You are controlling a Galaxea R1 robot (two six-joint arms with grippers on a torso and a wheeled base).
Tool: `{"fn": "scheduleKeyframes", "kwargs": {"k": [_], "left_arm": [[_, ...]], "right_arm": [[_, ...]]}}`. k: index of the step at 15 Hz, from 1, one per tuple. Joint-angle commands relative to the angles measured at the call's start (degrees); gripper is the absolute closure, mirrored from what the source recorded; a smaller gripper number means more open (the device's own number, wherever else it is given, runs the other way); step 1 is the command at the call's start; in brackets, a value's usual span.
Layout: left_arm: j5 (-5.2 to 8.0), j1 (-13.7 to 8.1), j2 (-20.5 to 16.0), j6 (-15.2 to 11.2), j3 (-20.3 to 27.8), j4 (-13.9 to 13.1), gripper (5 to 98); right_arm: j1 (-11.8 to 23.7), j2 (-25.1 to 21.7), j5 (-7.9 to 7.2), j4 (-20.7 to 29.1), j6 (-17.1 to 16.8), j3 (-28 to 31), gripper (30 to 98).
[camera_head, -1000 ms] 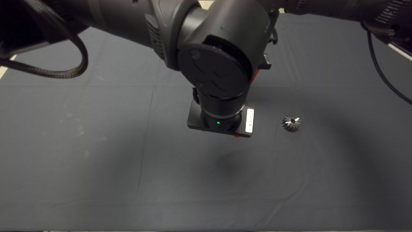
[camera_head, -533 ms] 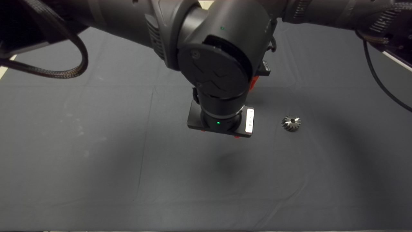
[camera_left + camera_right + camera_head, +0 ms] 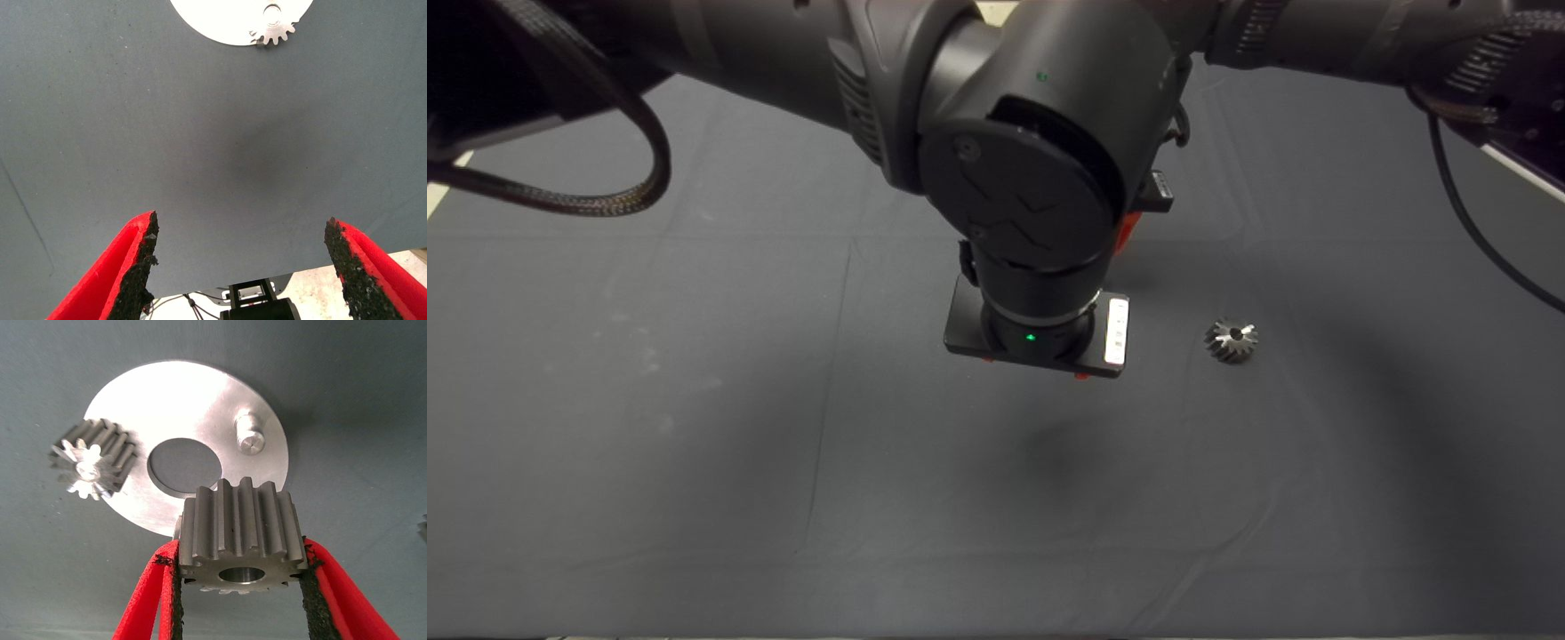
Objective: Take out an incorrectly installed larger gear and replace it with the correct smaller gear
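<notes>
In the right wrist view, my right gripper [image 3: 240,550] is shut on the smaller gear [image 3: 240,530], a dark-grey spur gear with a round bore. It hangs just above a round metal plate [image 3: 200,400] with a centre hole and a bare peg [image 3: 250,440]. A small silvery gear [image 3: 93,457] sits on the plate's rim. The larger gear [image 3: 1232,340], shiny with flared teeth, lies alone on the mat right of the left arm's wrist [image 3: 1036,333]. My left gripper [image 3: 241,225] is open above bare mat, short of the plate [image 3: 233,20]. The left arm hides the plate in the head view.
The dark mat [image 3: 694,400] spreads wide to the left and front. The left arm's bulky elbow [image 3: 1014,178] fills the upper middle of the head view, and the right arm [image 3: 1360,36] crosses behind it from the upper right. A cable [image 3: 1476,204] hangs at right.
The right arm has shifted slightly leftward behind the left arm, and a bit more of its red finger shows. The left arm and the larger gear have not moved.
</notes>
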Motion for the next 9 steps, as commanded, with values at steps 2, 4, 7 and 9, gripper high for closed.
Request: {"fn": "scheduleKeyframes", "kwargs": {"k": [2, 4, 7, 9], "left_arm": [[3.34, -0.9, 0.8, 0.1, 0.1, 0.5, 40.1], [3.34, -1.0, 0.8, 0.1, 0.0, 0.5, 40.1], [3.42, -1.0, 1.0, 0.1, -0.6, 0.5, 40.1], [3.42, -1.0, 1.0, 1.1, -1.0, 0.5, 40.1]], "right_arm": [[-5.0, 0.7, -3.8, 1.6, -2.2, -5.3, 93.2], [-5.0, 0.8, -3.77, 1.4, -2.9, -6.3, 93.2], [-4.8, 1.6, -3.89, -1.1, -3.2, -6.5, 93.2], [-4.3, 4.0, -3.89, -1.2, -3.2, -7.1, 93.3]]}}
